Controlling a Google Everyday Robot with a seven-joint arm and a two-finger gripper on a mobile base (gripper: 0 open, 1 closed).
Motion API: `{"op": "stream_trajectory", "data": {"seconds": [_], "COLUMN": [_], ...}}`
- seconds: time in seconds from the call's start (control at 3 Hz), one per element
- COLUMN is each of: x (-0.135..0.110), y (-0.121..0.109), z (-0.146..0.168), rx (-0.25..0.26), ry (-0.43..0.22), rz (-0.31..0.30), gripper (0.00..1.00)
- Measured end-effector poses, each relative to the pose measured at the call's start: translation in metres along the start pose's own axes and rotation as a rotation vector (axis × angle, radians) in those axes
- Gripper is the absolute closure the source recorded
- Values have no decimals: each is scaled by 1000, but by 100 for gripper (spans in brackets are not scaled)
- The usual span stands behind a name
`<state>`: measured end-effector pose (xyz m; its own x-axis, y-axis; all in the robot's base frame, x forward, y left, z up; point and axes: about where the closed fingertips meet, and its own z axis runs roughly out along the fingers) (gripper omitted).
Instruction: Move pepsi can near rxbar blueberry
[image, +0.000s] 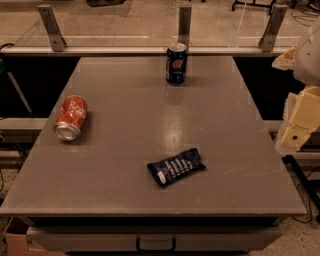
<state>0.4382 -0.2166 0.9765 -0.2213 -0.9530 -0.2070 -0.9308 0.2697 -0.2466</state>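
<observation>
Gripper at right edge, state cannot tell; pepsi can upright, upper centre; off-centre grasp may topple it.

One view looks down from above the near edge of the counter, tilted forward and facing its far edge, where metal posts and the floor beyond fill the top. It stands close: the counter spans most of the width, and its front with a handle lies at the bottom. The gripper shows pale at the right edge, beside the counter
</observation>
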Motion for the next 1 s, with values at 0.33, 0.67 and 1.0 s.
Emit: {"op": "stream_trajectory", "data": {"seconds": [0.33, 0.67, 1.0], "x": [0, -10, -31], "y": [0, -19, -70], "z": [0, 13, 40], "rx": [0, 31, 76], "ry": [0, -38, -126], "rz": [0, -50, -115], "gripper": [0, 0, 0]}}
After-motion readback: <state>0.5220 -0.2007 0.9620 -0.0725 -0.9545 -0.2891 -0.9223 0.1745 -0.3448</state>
